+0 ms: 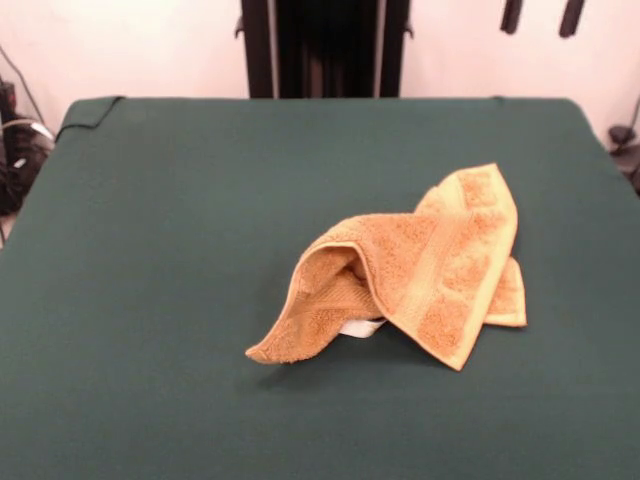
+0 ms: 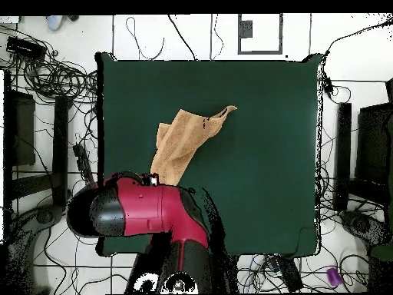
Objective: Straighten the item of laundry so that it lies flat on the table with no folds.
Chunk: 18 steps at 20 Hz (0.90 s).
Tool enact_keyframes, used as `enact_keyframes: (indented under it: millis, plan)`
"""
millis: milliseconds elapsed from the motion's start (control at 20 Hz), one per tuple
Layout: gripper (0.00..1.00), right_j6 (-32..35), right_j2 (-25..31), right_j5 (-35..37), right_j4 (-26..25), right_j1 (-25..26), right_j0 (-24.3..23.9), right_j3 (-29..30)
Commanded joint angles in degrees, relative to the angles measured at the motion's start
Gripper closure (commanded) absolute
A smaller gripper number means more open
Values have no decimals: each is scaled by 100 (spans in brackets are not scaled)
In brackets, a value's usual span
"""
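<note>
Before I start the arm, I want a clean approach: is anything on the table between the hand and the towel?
Nothing visible. The towel lies crumpled alone on the green table. The hand shows only its tips at the top edge, clear of the cloth.

Layout: towel on table, arm over one table edge.

In the front view, the towel (image 1: 410, 275) lies on the table (image 1: 170, 260), right of centre, bunched and folded over itself, one corner trailing toward the near left. In the overhead view, the arm (image 2: 142, 211) hangs above the table's lower left part, covering the towel's nearest end.
</note>
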Motion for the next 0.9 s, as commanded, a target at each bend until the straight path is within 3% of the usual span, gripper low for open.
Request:
enact_keyframes:
  millis: [50, 900]
  plan:
    - [0, 718, 399, 651, 126, 244, -48, -189]
    - [0, 28, 836, 189, -35, 623, -717, -384]
